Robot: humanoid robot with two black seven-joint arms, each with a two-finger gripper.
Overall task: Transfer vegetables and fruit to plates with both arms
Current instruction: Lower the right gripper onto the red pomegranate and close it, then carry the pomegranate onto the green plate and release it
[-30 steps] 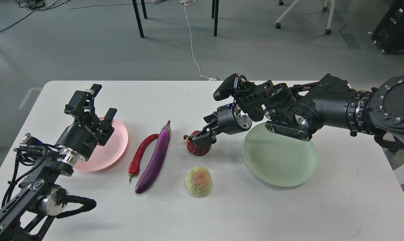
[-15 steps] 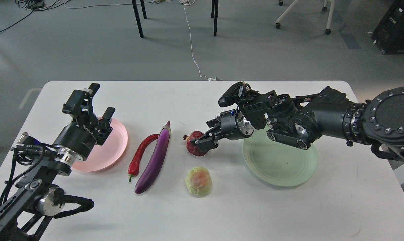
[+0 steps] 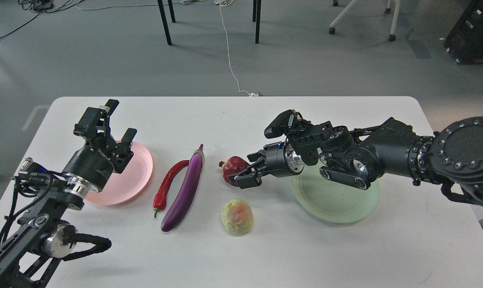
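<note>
A dark red pomegranate [image 3: 230, 169] sits mid-table. My right gripper [image 3: 245, 174] is low at its right side, jaws open, the fingertips [image 3: 251, 164] straddling the fruit's right edge; whether they press on it I cannot tell. A yellow-green fruit with a pinkish blush [image 3: 237, 217] lies in front of it. The purple eggplant [image 3: 184, 190] and red chili pepper [image 3: 167, 184] lie side by side to the left. My left gripper [image 3: 120, 121] is open and empty above the pale pink plate [image 3: 134, 176]. The pale green plate [image 3: 337, 206] lies partly under my right arm.
The white table [image 3: 241, 256] ends at its far edge, with grey floor beyond. On the floor are chair legs [image 3: 165, 24], a white cable [image 3: 229, 52] and a black case [image 3: 475, 32] at the far right.
My right gripper has come down at the pomegranate's right side, barely shifting sideways. The pomegranate stays on the table. My left arm has barely moved.
</note>
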